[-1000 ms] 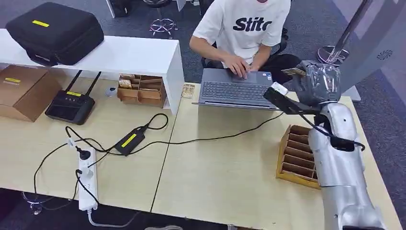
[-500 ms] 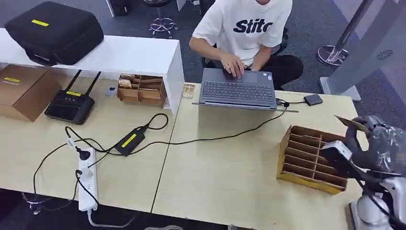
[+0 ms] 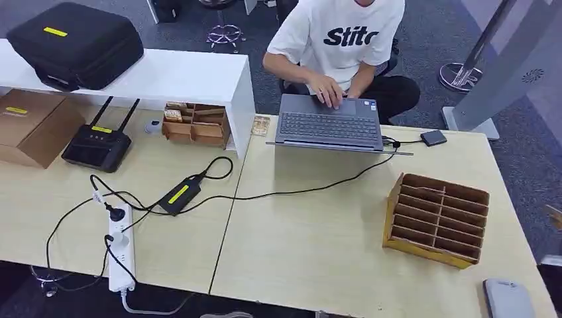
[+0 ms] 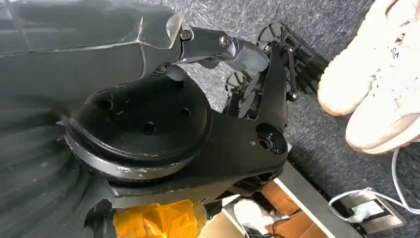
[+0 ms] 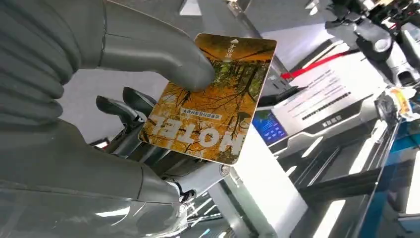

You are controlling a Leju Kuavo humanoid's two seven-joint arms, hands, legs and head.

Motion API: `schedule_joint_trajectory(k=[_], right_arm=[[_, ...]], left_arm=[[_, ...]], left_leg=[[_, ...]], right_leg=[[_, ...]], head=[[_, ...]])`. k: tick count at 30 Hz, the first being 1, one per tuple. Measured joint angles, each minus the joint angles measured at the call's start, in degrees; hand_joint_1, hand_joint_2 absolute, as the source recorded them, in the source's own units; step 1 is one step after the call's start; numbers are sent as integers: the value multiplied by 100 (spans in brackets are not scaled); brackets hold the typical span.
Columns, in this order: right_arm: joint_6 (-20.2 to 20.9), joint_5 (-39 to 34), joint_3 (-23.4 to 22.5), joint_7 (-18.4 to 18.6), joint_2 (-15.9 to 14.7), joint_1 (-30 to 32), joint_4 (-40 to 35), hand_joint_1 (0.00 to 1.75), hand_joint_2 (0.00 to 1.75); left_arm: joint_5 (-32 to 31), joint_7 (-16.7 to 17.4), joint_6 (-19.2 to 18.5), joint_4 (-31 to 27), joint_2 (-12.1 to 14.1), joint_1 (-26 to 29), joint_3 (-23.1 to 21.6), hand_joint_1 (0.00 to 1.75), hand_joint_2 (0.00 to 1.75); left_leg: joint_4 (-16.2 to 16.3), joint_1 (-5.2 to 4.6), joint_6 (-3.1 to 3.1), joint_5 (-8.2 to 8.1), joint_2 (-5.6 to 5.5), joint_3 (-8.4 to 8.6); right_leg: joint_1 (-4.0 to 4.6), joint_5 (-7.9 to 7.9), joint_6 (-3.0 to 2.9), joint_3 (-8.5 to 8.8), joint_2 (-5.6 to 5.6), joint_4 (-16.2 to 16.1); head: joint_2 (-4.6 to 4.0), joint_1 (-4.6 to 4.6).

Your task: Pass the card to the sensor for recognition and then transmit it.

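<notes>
Your card point(image 5: 210, 99), the orange hotel key card with autumn trees printed on it, sits in the right hand point(image 5: 124, 114), pinched between the thick grey thumb point(image 5: 163, 54) on its printed face and the darker fingers point(image 5: 124, 106) behind it. The grip takes only one corner and edge, which leaves most of the card standing free beyond the hand; that suits a reader, since the exposed part can be offered flat without the fingers getting in the way. In the head view you catch only a sliver of tan at the right margin point(image 3: 554, 216), probably the card's edge, though it is too small to be sure. So the hand is off the table's side, beyond the slotted cardboard organizer point(image 3: 434, 218).

The small dark pad point(image 3: 433, 137) beside the laptop point(image 3: 329, 124), wired by a cable, looks like the sensor you want. It lies well apart from the card, but the hand held the card over it earlier, so the presentation step is, by my judgement, already done. A person point(image 3: 338, 40) is typing at the laptop just by it.

Of the left hand point(image 4: 247, 74) you see dark fingers over grey carpet near someone's pale shoes point(image 4: 376, 94); I cannot tell whether they are spread or curled.
</notes>
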Motion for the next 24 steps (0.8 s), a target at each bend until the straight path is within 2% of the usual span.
schedule_joint_trajectory(k=[7, 10, 16, 19, 24], right_arm=[[169, -48, -409, 17, 190, 163, -13, 175, 175], [470, 134, -599, 20, 267, 251, 35, 175, 175], [1426, 792, -1180, -151, 439, 259, 304, 175, 175], [1589, 930, -1366, -170, 503, 260, 430, 175, 175], [1854, 1596, -1460, -160, 540, 258, 636, 175, 175]], left_arm=[[-2, -42, 22, 0, -22, 1, 92, 0, 175], [0, -70, 44, 0, -46, -1, 153, 0, 175], [0, -87, 85, 0, -87, 2, 280, 0, 175], [0, -90, 96, 0, -96, 2, 341, 0, 175], [-2, -90, 111, 0, -98, 2, 376, 0, 175]], left_leg=[[0, 0, 1, -1, 0, 3], [0, 0, 3, -3, 3, 3], [0, 0, -2, -7, 4, 2], [0, 0, -2, -7, 5, 3], [0, 0, -2, -7, 7, 4]], right_leg=[[0, 0, 0, 1, 0, 0], [0, -1, 0, 0, 3, -1], [0, -1, 0, 1, 4, -1], [0, -1, 0, 1, 6, 0], [0, -1, 0, 1, 7, 0]], head=[[0, 0], [0, 0], [0, 0], [0, 0], [0, 0]])
